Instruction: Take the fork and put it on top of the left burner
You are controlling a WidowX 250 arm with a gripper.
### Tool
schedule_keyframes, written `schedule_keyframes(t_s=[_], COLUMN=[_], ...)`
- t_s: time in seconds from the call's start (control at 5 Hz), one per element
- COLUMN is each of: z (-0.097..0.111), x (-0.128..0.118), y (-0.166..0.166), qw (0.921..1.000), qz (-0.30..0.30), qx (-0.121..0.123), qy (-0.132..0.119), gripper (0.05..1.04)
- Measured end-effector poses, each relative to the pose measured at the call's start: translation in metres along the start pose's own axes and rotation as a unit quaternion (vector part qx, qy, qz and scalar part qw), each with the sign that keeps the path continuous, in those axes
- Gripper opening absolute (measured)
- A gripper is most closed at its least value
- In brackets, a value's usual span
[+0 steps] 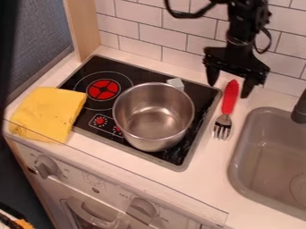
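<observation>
My pincer (pixel 229 90) was wide open and empty, the fork (pixel 229 101) between its fingers; inside the pot (pixel 148 145) I saw bare metal bottom.

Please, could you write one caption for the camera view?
Open gripper over a red-handled fork, lying between the cooktop with metal pot and the sink.
</observation>
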State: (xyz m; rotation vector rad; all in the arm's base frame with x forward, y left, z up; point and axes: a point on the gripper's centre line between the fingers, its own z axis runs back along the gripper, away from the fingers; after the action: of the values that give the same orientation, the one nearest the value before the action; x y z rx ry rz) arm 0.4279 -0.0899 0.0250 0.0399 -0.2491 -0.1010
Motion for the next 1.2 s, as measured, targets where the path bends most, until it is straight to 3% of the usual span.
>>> schedule_keyframes(t_s=[0.2,0.6,1.0,1.2], z=[-0.014,-0.019,-0.021,-0.018], x=[0.003,0.011,-0.001,-0.001], y=[-0.007,-0.006,-0.004,0.0], qw=[0.9998,0.9994,0.9996,0.9994], qz=[-0.006,-0.014,0.001,0.033], qx=[0.009,0.022,0.02,-0.001], qy=[0.014,0.021,0.022,0.006], gripper=[0.954,0.422,0.409,0.409])
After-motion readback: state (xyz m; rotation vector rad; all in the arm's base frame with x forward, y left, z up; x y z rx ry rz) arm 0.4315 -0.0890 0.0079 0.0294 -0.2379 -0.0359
